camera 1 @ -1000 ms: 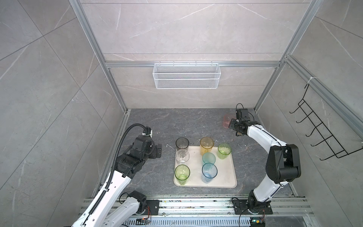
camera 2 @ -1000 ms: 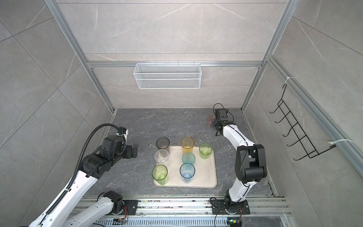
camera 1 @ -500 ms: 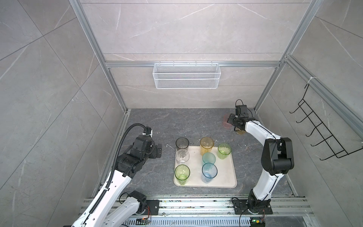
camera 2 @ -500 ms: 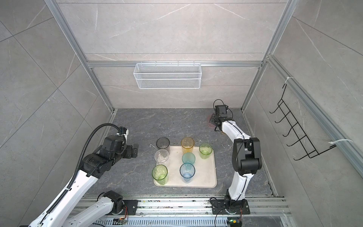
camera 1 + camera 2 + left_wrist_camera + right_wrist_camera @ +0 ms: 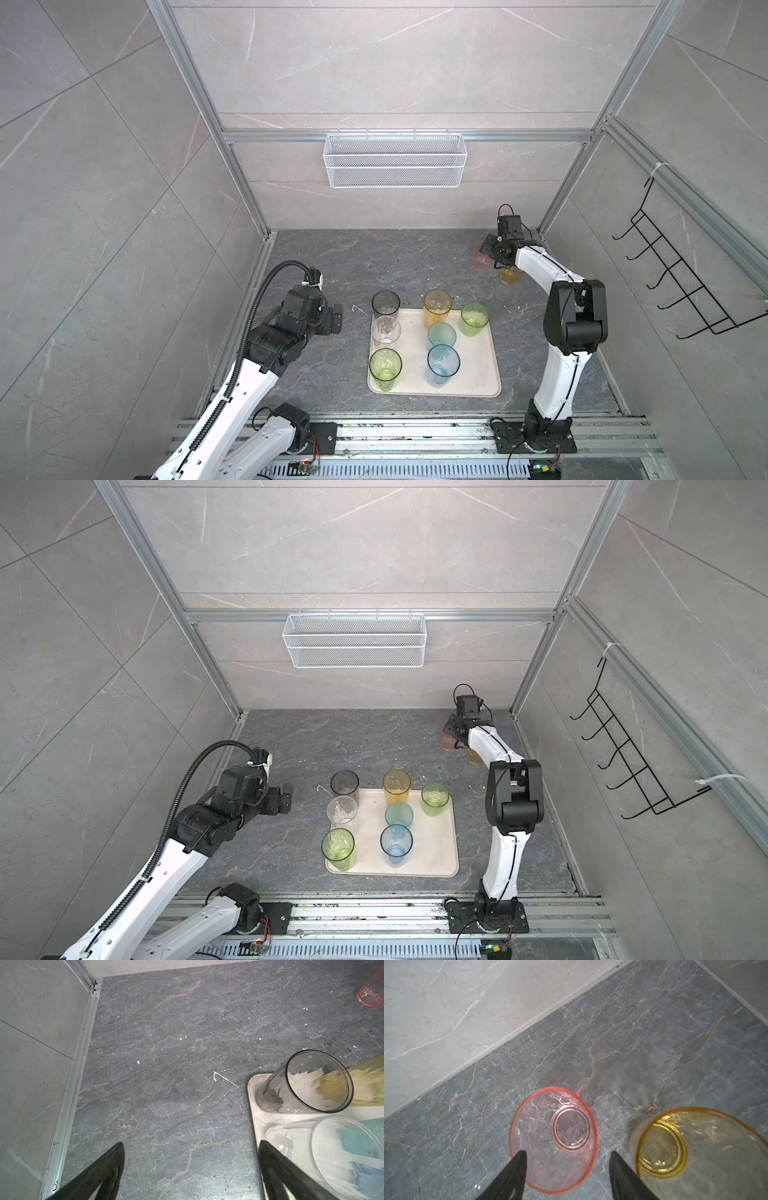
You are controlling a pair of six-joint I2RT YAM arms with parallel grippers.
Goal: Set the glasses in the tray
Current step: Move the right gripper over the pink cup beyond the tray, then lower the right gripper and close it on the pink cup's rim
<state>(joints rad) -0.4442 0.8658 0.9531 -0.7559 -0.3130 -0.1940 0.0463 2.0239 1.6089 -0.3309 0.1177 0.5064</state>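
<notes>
The right claw (image 5: 567, 1152), spread, straddles the pink glass (image 5: 554, 1126), seemingly lining up a pinch; the left claw (image 5: 191, 1142) hovers spread and empty.

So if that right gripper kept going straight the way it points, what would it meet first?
Most likely the pink glass: the right gripper points down at it with fingers open, one over its rim. The amber glass stands close beside the other finger; depth is unclear.
</notes>
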